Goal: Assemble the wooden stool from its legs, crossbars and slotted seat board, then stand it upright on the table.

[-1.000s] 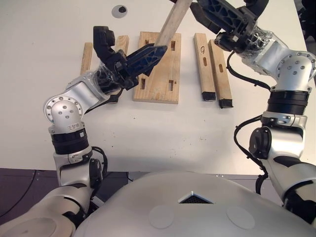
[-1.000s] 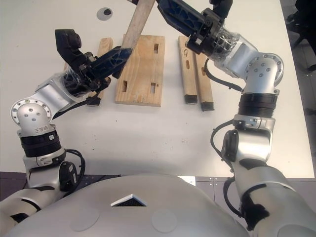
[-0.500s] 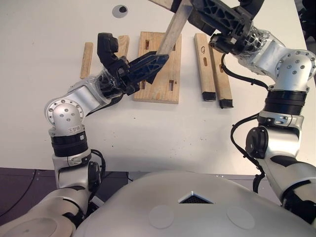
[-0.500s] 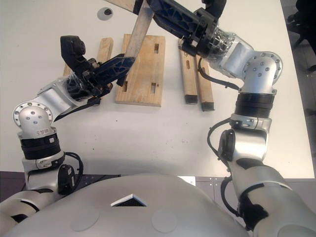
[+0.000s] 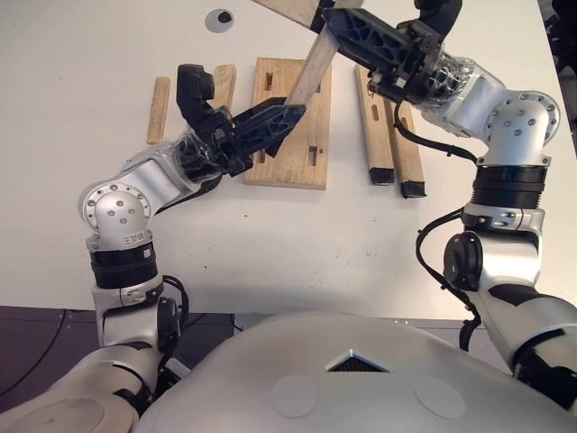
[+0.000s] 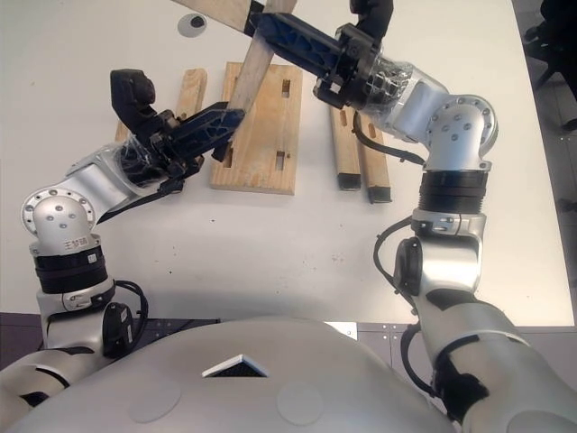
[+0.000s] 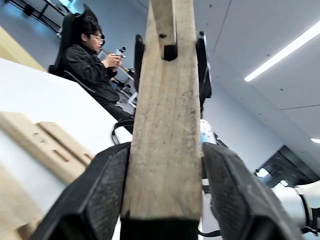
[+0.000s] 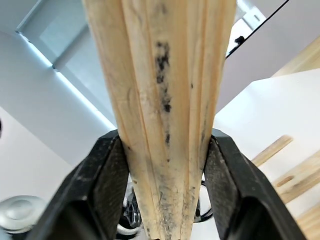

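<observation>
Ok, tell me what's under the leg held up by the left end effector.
The seat board lies flat on the table beneath the leg. Some slots show. The leg and left end effector cover part of its middle.

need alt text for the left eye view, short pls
The left gripper grips the lower end of a tilted wooden leg above the slotted seat board, while the right gripper holds the leg's upper part. The board lies flat on the white table, with two more legs side by side to its right.
</observation>
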### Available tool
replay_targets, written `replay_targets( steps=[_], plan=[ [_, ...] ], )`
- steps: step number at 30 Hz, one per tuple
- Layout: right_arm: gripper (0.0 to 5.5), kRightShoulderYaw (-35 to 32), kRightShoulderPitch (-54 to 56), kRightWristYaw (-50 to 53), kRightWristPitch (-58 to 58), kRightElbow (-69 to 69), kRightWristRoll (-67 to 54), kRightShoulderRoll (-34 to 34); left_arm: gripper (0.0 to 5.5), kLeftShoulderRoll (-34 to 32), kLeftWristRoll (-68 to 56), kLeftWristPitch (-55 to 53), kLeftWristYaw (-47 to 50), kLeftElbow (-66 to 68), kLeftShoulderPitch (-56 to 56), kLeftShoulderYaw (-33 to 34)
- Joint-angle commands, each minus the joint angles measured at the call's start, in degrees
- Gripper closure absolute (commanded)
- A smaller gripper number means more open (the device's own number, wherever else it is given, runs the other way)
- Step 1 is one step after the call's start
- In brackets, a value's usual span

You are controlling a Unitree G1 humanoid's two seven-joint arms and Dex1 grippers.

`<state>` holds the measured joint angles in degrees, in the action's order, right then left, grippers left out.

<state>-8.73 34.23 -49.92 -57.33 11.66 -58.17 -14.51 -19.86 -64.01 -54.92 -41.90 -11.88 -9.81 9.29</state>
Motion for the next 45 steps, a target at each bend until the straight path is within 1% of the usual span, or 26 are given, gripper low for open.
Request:
replay_targets(
  steps=[1, 3, 4, 5, 7, 10, 15, 17, 21, 29, 33, 35, 39, 42, 45],
  plan=[
    [3.46, -0.98, -1.95, -2.5, 6.92, -0.48, 4.72, -2.85, 2.33, -1.44, 2.89, 2.21, 0.75, 2.32, 2.26, 1.7],
    [3.46, -0.8, -3.63, -4.98, 10.78, -1.37, 7.21, -4.42, 2.01, -1.41, 4.53, 3.65, 0.96, 4.04, 3.25, 2.32],
    [3.46, 0.12, -4.76, -6.63, 13.46, -2.06, 9.28, -5.36, 1.95, -1.14, 5.52, 4.69, 1.6, 4.83, 3.57, 2.84],
    [3.46, 0.95, -5.66, -7.97, 15.66, -2.39, 11.17, -6.08, 1.71, -0.81, 6.54, 5.82, 2.48, 5.77, 3.63, 3.42],
    [3.46, 3.89, -7.93, -11.24, 22.85, -3.05, 16.83, -7.34, 1.68, 0.02, 10.48, 10.27, 5.76, 8.52, 3.23, 5.0],
    [3.46, 6.87, -8.99, -13.34, 30.4, -2.25, 22.39, -6.58, 1.68, 0.15, 13.96, 14.41, 8.22, 11.0, 3.12, 6.65],
    [3.46, 11.16, -9.93, -14.77, 38.64, -0.43, 28.07, -4.25, 1.68, 0.52, 13.72, 15.16, 9.2, 10.88, 3.19, 8.69],
    [3.46, 12.88, -10.51, -15.66, 41.03, 0.49, 30.34, -4.31, 1.68, 0.61, 13.79, 15.41, 9.56, 11.12, 3.1, 9.28],
    [3.46, 15.11, -12.68, -17.96, 44.87, -0.11, 33.74, -6.67, 1.68, 0.44, 14.13, 15.29, 9.82, 11.46, 2.92, 9.61],
    [3.46, 14.09, -15.33, -20.78, 45.44, -5.51, 33.17, -13.05, 1.68, -0.71, 14.22, 15.55, 10.48, 12.29, 2.13, 11.97],
    [3.46, 14.43, -16.01, -21.31, 46.46, -5.94, 34.78, -14.95, 1.68, -0.99, 14.58, 15.83, 10.71, 13.09, 1.47, 12.64],
    [3.46, 16.34, -15.38, -21.25, 48.73, -3.97, 38.03, -15.42, 1.68, -0.78, 14.66, 15.99, 10.86, 13.0, 1.63, 12.83],
    [3.46, 23.0, -10.97, -22.89, 50.73, 4.47, 45.21, -15.39, 1.68, 0.41, 14.98, 16.89, 11.81, 12.72, 1.96, 12.81],
    [3.46, 27.36, -6.63, -23.9, 45.88, 7.38, 47.99, -16.42, 1.68, 1.41, 15.0, 17.61, 12.49, 12.29, 2.45, 12.83],
    [3.46, 30.62, -1.93, -25.04, 37.07, 6.2, 48.23, -17.67, 1.68, 3.25, 15.01, 18.81, 13.42, 10.76, 4.63, 13.02]
  ],
)
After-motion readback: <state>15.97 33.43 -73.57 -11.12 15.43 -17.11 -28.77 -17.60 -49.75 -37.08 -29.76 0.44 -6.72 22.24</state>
